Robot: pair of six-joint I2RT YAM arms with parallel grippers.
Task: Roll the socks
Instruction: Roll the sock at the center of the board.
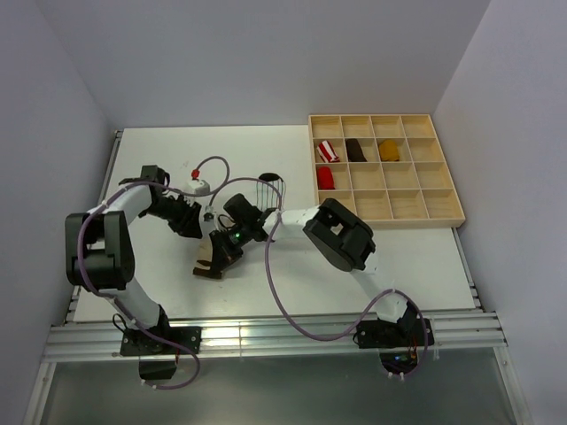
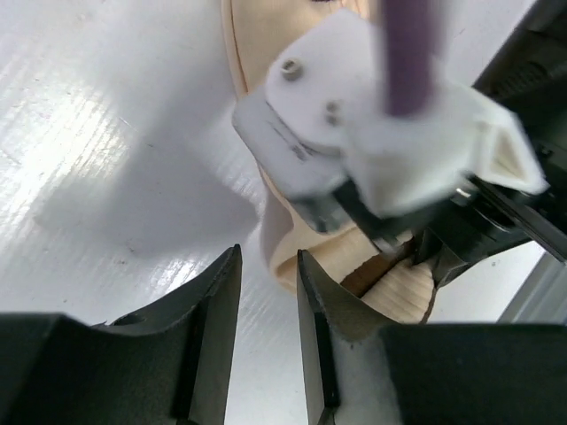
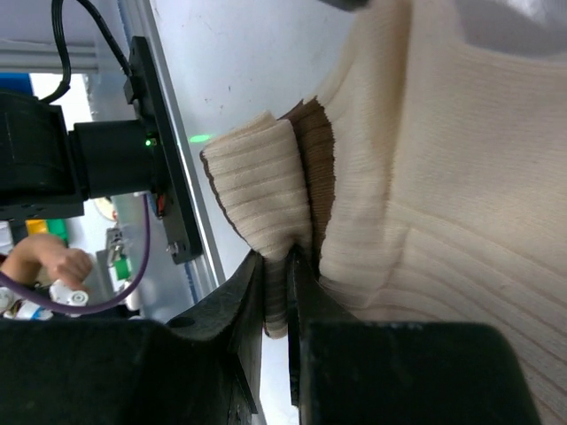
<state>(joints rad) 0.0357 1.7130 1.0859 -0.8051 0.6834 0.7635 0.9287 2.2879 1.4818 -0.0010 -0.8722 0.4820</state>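
Cream sock [image 3: 443, 177], cuff clamped in right tool [image 3: 276, 266], left tool [image 2: 268, 266] apart, seemingly just beside it

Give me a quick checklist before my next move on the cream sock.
1. Right gripper shut on the cream sock at its cuff: ok.
2. Left gripper open, nothing between its jaws: ok.
3. Cream sock's edge just ahead of the left gripper: ok.
4. Striped sock laid together with the cream sock: not ok, it lies apart.
5. Roll begun: cannot tell.
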